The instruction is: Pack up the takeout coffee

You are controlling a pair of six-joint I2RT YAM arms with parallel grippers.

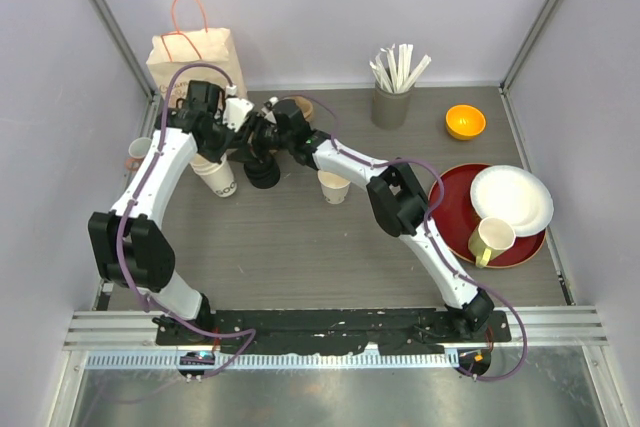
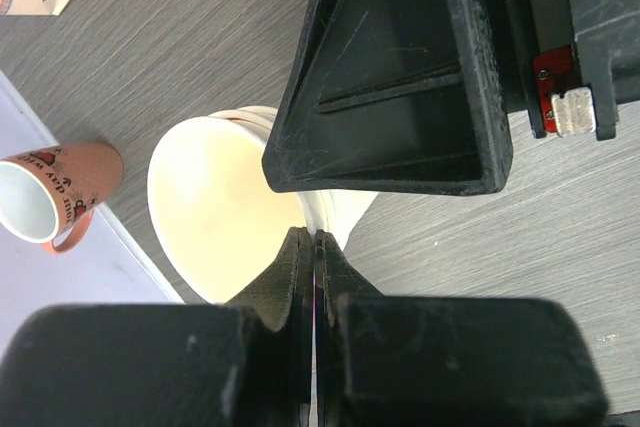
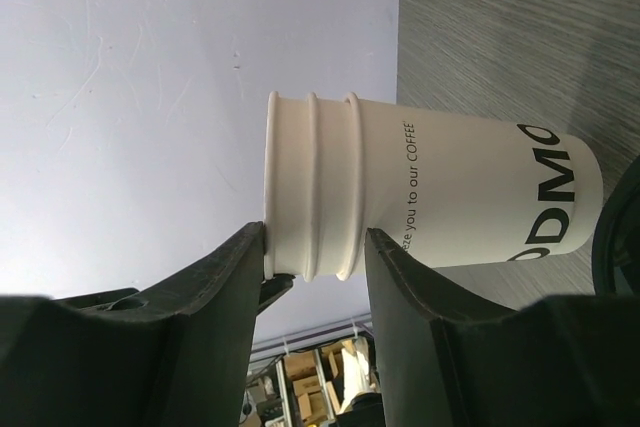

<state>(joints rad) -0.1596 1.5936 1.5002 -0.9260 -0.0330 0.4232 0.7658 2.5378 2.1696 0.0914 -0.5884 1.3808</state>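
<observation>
Our left gripper has its fingers pressed together right at the rim of the stack. Whether paper is nipped between them we cannot tell. Our right gripper is spread, with the stack's rims showing between its fingers; we cannot tell if they touch. The cup stands upright and lidless on the table, a little to the right of both grippers, and neither touches it.

We judge the cup light, thin-walled, rather slick, and easy to crush or tip. The rolled rim is likely its stiffest part, so we would take it around the body just under the rim, with a gentle squeeze.

Counting, we find:
- one loose cup
- one stack showing three rims
- one bag at the back
- two mugs, a pink mug and a yellow mug
- two plates, a red plate and a white plate
- one bowl
- one holder of sticks
</observation>
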